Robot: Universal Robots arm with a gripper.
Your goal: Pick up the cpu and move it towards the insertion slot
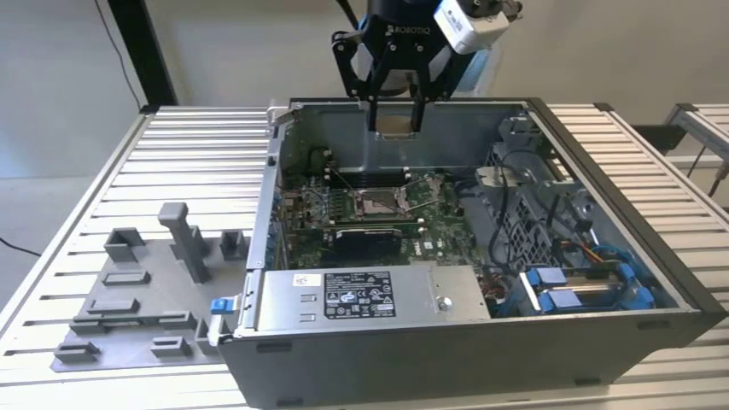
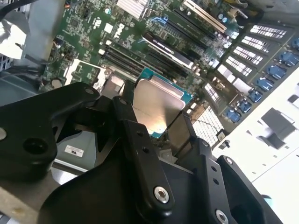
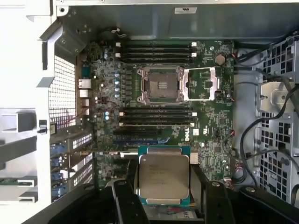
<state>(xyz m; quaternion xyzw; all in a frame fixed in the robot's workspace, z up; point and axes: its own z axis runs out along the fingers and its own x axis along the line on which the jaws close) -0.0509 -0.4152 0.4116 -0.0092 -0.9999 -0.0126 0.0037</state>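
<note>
My gripper point(image 1: 394, 128) hangs above the open computer case, over its circuit board, shut on the cpu point(image 1: 395, 122). In both wrist views the cpu point(image 3: 163, 175) point(image 2: 159, 105) is a flat silvery square with a teal rim, pinched between the black fingers point(image 3: 125, 200). The insertion slot point(image 1: 377, 202) point(image 3: 162, 85) is a metal-framed square socket on the green circuit board point(image 1: 439, 229), its retaining frame point(image 3: 201, 84) swung open beside it. The socket lies below the held cpu and nearer the case wall at the back of the exterior view.
The grey computer case point(image 1: 456, 350) stands open on a slatted metal table point(image 1: 137, 171). A silver labelled box point(image 1: 358, 297) sits at the case front, with cables and blue drive bays point(image 1: 581, 286) on the exterior view's right. Grey fixture blocks point(image 1: 160, 282) stand on the exterior view's left.
</note>
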